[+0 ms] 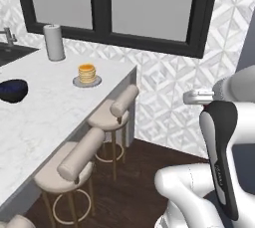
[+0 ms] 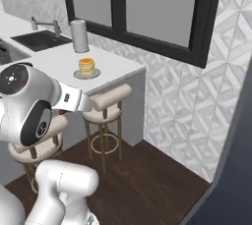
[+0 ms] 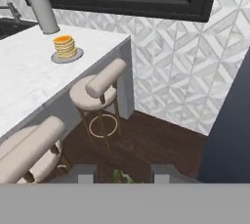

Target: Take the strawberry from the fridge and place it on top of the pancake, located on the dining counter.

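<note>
The pancake (image 1: 86, 73) sits on its small grey plate (image 1: 87, 81) near the far corner of the white marble desk (image 1: 45, 112), with a paper towel roll (image 1: 54, 42) behind it by the window and a dark bowl (image 1: 12, 90) further along the slab. Two padded stools (image 1: 112, 113) stand tucked under the overhang.

The arm is held out in the air, well apart from the desk, above the dark wood floor (image 3: 146, 145). In the hand view the gripper (image 3: 120, 173) looks forward toward the pancake, its jaws partly apart with a bit of green leaf showing between the two tips. That looks like the top of the strawberry (image 3: 118, 175), so I judge the jaws are clamped on it, though the red body is hidden at the bottom edge.

The step in hand seems to be the carry to the desk. To do it well, the hand should stay high enough to pass over the stool backs and the desk edge, then come down straight over the middle of the stack. The syrup top is small and the berry tiny, so the release should be low and gentle, or it may roll off onto the plate.
</note>
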